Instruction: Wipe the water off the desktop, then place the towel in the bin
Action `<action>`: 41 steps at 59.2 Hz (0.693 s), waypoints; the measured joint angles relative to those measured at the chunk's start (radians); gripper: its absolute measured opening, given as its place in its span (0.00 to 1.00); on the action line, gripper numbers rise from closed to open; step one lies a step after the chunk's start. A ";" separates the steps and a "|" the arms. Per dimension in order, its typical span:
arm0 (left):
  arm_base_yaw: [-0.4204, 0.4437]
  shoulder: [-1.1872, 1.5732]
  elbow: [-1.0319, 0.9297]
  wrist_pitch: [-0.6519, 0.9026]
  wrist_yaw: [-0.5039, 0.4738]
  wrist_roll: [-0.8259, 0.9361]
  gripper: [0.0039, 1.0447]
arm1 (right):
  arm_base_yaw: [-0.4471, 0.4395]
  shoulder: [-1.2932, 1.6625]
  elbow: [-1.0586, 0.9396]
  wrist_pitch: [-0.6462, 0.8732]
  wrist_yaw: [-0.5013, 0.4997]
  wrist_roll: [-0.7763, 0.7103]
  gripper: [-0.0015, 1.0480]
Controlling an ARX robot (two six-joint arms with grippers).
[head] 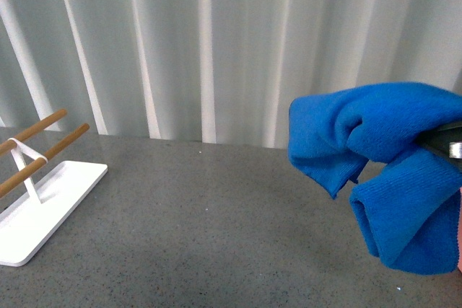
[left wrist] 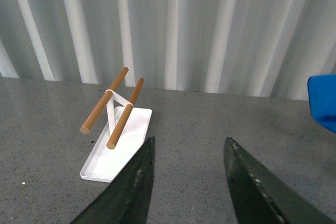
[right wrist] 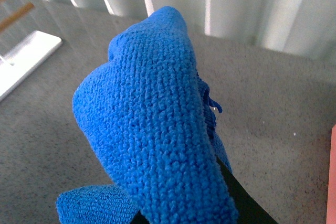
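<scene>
Towel (head: pixel 390 128), bright blue and bunched, hung in the air at the right side of the front view, clear of the desktop (head: pixel 216 236). My right gripper (head: pixel 452 143) held it, and only a dark and metal scrap of that gripper showed at the picture's edge, pinched in between an upper fold and a lower one. From my right wrist the cloth filled most of the view, draped thick over the gripper, with one dark finger (right wrist: pixel 239 203) peeping out beneath it; the jaws were closed on the fabric as far as I could see. A loose corner dangled towards the grey speckled stone without touching it. Just beside the lower fold, at the far right edge, a thin pink strip of the bin (head: pixel 460 232) showed, too little of it to tell more. My left gripper (left wrist: pixel 189 182) hovered over the desktop with its two dark fingers (left wrist: pixel 134 187) spread apart and nothing between them. Well apart from the towel, on the left of the desktop, stood the white rack (head: pixel 50 200), its flat tray resting on the stone and its two wooden rods (left wrist: pixel 102 108) lying side by side above it. Behind everything ran a pale ribbed wall (head: pixel 216 34).
</scene>
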 joint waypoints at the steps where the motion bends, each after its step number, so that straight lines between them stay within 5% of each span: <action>1: 0.000 0.000 0.000 0.000 0.000 0.000 0.44 | 0.004 0.030 0.022 -0.018 0.014 0.004 0.04; 20: 0.000 0.000 0.000 0.000 0.000 0.001 0.95 | 0.060 0.435 0.311 -0.282 0.186 0.070 0.04; 41: 0.000 0.000 0.000 0.000 0.000 0.001 0.94 | 0.050 0.626 0.355 -0.245 0.160 0.103 0.04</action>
